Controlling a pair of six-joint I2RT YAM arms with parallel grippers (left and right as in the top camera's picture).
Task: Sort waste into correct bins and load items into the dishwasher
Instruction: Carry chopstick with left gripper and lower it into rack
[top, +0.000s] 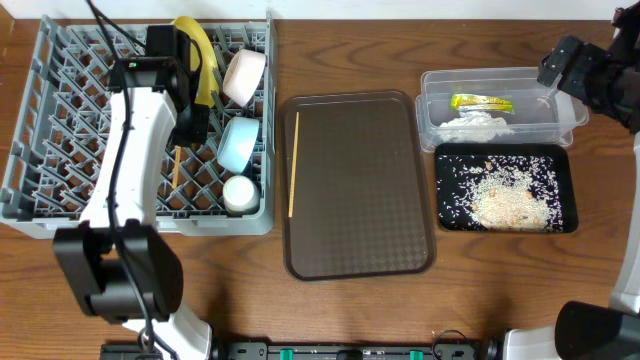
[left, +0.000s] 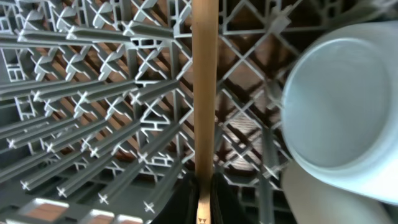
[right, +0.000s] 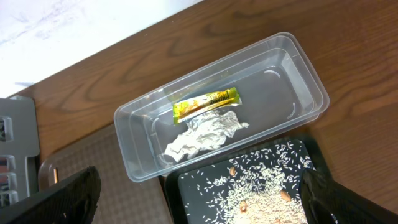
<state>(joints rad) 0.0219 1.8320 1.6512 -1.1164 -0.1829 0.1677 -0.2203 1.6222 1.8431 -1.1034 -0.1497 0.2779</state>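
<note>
Left gripper is noted clenched on one chopstick, which is held over the lattice of the grey dish rack at the bench's left end, near the rack's middle. Along the rack's right edge, back to front, are lodged a pinkish-white bowl, a light blue bowl and a small white cup. A yellow plate is stood on edge by the rack's back edge. The second chopstick is laid along the left edge of the brown tray at bench centre. Right gripper is seen released, fingers wide apart, above the clear tub near the bench's back right corner. A yellow-green wrapper and crumpled paper are lying side by side inside it. Rice scraps are spread in the black tray just in front of the tub.
</note>
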